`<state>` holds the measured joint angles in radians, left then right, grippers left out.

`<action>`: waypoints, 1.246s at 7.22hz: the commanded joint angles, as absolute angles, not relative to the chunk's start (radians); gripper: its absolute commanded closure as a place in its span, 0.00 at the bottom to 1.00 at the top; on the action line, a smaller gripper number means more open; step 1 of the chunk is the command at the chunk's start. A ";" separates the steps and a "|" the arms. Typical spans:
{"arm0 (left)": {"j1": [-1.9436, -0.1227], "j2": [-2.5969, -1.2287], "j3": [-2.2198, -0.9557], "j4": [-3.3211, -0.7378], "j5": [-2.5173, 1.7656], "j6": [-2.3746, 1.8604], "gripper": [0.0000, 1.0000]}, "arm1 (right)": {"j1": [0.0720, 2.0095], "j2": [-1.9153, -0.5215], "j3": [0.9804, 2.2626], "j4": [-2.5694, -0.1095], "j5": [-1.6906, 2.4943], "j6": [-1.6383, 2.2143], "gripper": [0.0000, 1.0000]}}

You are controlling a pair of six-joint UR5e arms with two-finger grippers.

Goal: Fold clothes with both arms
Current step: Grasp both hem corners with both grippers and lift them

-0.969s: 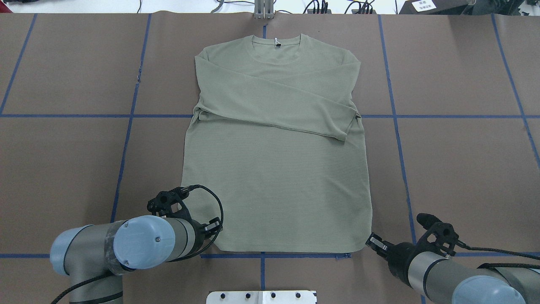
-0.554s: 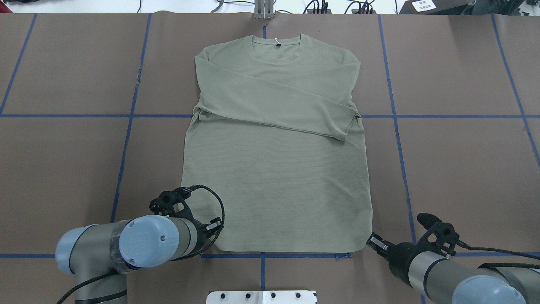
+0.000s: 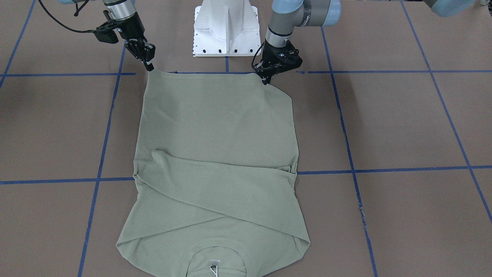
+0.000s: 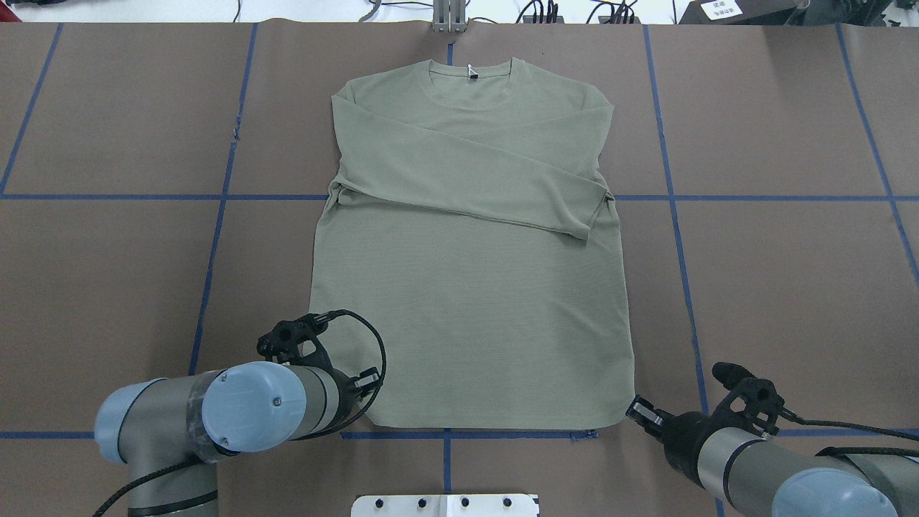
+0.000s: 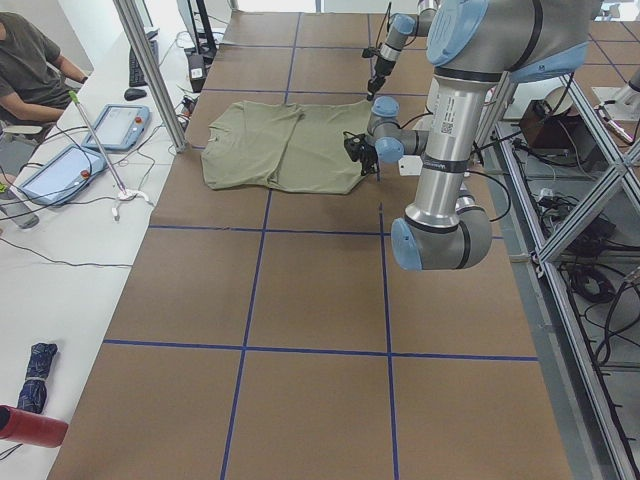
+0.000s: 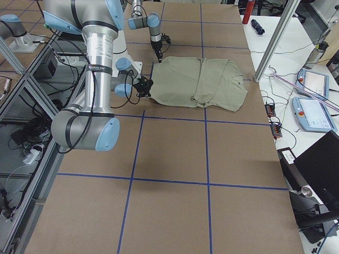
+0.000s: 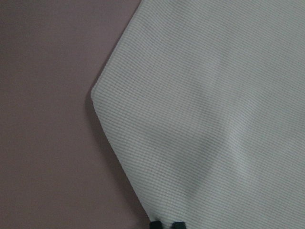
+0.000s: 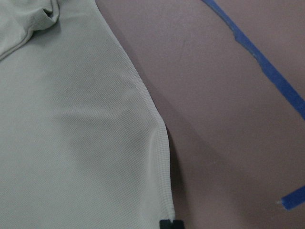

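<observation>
The sage-green long-sleeved shirt [image 4: 467, 309] lies flat on the brown table, collar at the far edge, both sleeves folded across its chest [image 3: 215, 192]. My left gripper [image 3: 265, 80] is at the near left hem corner and shut on it; the left wrist view shows its tips [image 7: 165, 224] pinching the cloth, and the corner is drawn in at a slant. At the near right hem corner, my right gripper [image 3: 150, 68] is shut on the cloth, its tips [image 8: 170, 224] closed on the edge. The left wrist hides that gripper's tips in the overhead view.
The white pedestal base [image 3: 226, 30] stands just behind the hem. Blue tape lines [image 4: 215, 237] grid the brown table. A metal bracket [image 4: 450, 18] sits at the far edge. A side table with tablets [image 5: 60, 170] and a seated person [image 5: 30, 60] lie beyond the collar end.
The left arm has shifted slightly to the right and a little away from the robot, at the hem corner. The right arm and the shirt have hardly moved.
</observation>
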<state>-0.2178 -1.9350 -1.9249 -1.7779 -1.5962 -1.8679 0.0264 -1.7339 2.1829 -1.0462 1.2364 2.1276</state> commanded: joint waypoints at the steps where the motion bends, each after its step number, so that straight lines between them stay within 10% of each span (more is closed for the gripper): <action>1: -0.239 -1.933 -1.986 -1.775 -1.598 -1.868 1.00 | 0.038 -1.736 2.190 -1.046 1.236 2.128 1.00; 9: -0.343 -2.003 -2.069 -1.655 -1.519 -1.808 1.00 | 0.272 -1.778 2.310 -1.046 1.375 1.984 1.00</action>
<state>-0.2931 -1.9798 -2.0782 -1.6591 -1.5665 -1.8728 0.1889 -1.8203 2.3221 -1.0435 1.3093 2.0507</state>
